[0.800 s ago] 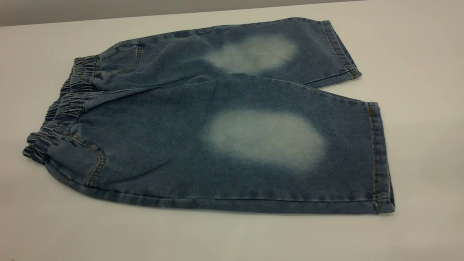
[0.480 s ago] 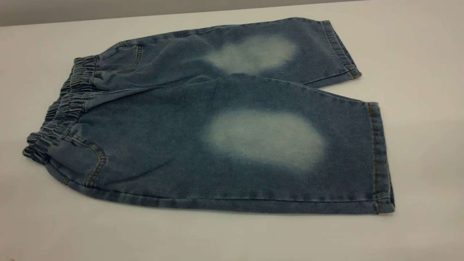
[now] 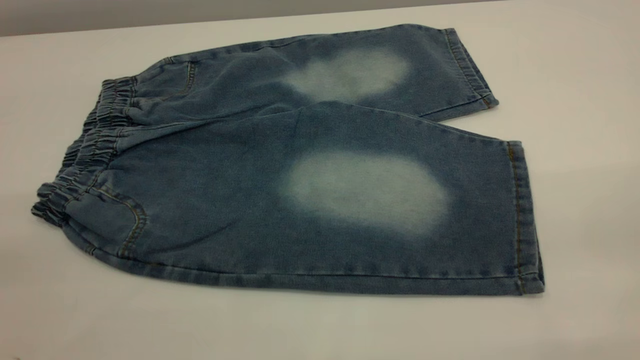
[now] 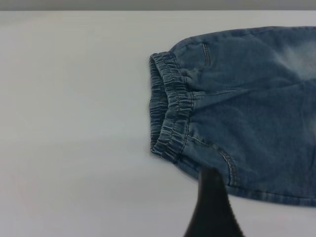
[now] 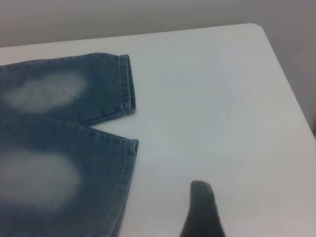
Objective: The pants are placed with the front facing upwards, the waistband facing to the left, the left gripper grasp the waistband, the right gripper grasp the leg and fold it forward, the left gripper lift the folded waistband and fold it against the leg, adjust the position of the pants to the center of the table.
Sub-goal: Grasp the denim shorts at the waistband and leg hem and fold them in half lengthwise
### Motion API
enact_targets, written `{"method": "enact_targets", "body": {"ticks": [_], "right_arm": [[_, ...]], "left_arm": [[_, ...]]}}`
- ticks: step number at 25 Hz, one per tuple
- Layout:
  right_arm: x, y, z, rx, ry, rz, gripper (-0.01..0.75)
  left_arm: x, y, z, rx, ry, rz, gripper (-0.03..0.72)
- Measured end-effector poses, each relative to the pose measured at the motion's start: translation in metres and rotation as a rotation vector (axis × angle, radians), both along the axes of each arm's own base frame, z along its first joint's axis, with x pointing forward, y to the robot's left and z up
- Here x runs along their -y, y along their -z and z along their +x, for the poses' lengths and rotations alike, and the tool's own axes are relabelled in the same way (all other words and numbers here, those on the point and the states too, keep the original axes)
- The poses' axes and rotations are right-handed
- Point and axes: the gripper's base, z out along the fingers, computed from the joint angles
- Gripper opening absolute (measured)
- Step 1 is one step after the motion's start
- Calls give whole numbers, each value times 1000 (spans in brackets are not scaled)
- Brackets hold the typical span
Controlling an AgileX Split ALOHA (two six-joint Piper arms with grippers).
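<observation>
The blue denim pants (image 3: 225,200) lie flat on the white table (image 3: 575,150), front up, with two pale faded patches on the legs. The ruched waistband (image 3: 95,145) points left and both leg hems point right. Neither gripper appears in the exterior view. In the left wrist view, a dark part of my left gripper (image 4: 213,207) hangs above the table just off the pants' near edge, by the waistband (image 4: 170,106) and apart from it. In the right wrist view, my right gripper (image 5: 202,210) hovers over bare table beside the leg hems (image 5: 129,148), holding nothing.
The table's far edge (image 3: 150,24) runs behind the pants. Its rounded right corner (image 5: 256,27) and right edge show in the right wrist view. Bare tabletop surrounds the pants on all sides.
</observation>
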Motion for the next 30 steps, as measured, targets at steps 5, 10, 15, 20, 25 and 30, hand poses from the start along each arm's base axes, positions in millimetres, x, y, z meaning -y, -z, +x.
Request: {"method": "enact_targets", "body": {"ticks": [5,10,15,20,25,30], "right_arm": [[0,0,0,0,0,-1,441],[0,0,0,0,-1,-1,441],[0,0,0,0,-1,-1,441],[-2,0,0,0,-13,17,441],[-7,-1,0,10,-48,72,441],[-10,-2,0,22,-69,103,441]], "left_arm": [[0,0,0,0,0,0,446],[0,0,0,0,0,0,446],[0,0,0,0,0,0,446],[0,0,0,0,0,0,446],[0,0,0,2,2,-4,446],[1,-2,1,20,3,-7,446]]}}
